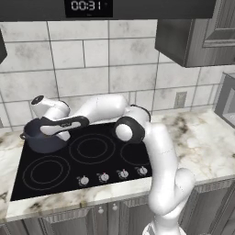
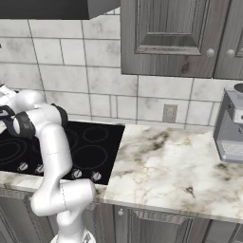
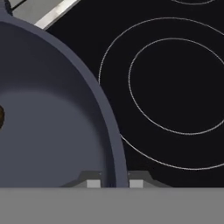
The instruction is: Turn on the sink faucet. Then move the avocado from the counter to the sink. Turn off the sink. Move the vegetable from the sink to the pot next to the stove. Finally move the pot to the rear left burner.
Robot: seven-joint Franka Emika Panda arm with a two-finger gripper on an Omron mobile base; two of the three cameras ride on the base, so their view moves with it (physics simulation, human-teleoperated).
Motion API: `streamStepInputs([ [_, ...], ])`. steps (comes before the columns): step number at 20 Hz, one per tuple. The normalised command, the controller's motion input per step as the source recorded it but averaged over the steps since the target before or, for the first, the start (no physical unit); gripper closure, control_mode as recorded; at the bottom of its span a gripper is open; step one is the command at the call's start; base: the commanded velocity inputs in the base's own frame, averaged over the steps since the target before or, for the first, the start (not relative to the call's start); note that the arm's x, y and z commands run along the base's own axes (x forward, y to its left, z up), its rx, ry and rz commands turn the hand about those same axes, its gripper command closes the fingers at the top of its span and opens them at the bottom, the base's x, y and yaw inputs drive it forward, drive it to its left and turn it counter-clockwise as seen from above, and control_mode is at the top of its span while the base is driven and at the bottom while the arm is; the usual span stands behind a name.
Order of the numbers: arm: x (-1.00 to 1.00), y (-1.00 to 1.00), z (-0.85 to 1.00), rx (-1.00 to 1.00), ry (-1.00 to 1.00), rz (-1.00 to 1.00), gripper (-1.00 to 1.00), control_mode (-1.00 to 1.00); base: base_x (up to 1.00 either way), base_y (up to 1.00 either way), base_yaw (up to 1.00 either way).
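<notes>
Hand view: my tool (image 3: 114,183) is pinching the pot (image 3: 52,113) rim at 3 o'clock; thin grip, so it's risking tipping onto the stove (image 3: 175,83).

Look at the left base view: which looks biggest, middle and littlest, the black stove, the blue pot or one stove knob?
1. The stove, the wide black glass top, looks by far the biggest.
2. The pot, at the stove's rear left, looks much smaller; the arm hides part of it.
3. One knob on the front row looks tiniest, although it sits nearer the camera.
</notes>
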Motion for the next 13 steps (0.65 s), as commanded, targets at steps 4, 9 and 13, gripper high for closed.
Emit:
streamStepInputs([
  [4,0.00,0.00,-0.05,0.03,0.00,0.00,-1.00,-1.00,0.00,0.00,0.00],
  [9,0.00,0.00,0.00,0.06,-0.01,0.00,-1.00,-1.00,0.00,0.00,0.00],
  [13,-0.02,0.00,0.07,0.05,0.00,0.00,-1.00,-1.00,0.00,0.00,0.00],
])
